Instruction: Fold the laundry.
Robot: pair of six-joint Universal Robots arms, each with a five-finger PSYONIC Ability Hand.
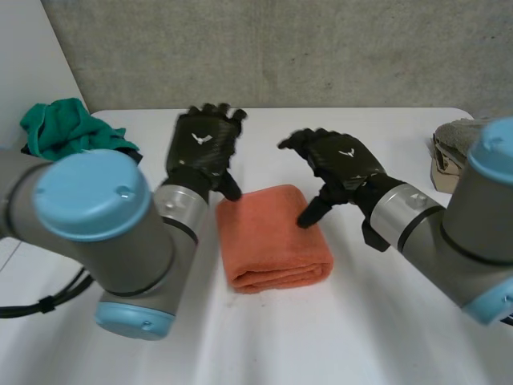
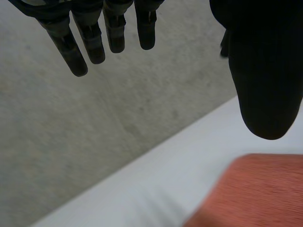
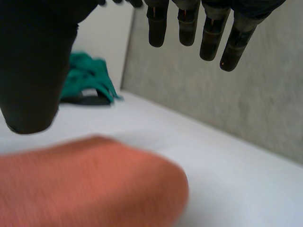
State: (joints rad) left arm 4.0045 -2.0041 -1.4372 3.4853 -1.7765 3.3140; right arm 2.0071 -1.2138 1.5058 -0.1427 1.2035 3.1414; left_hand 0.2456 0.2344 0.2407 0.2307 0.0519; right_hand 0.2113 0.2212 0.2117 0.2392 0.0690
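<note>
Orange towel (image 1: pixel 272 237) is lying folded into a thick rectangle near the middle of the worktop (image 1: pixel 385 321), its rounded fold facing the near edge. Left hand (image 1: pixel 204 144) is hovering over the towel's far left corner, fingers (image 2: pixel 92 42) hanging straight and spread, gripping nothing. Right hand (image 1: pixel 341 160) is hovering at the towel's far right side, fingers (image 3: pixel 210 33) likewise wide and empty, thumb pointing down at the cloth; contact cannot be told. Judgement: both hands are standing off because this fold looks finished, leaving a pat-down or removal. Green cloth (image 1: pixel 68 128) is sitting bunched at the far left corner, well apart, probably the next piece. Bare worktop is lying open along the near edge.
</note>
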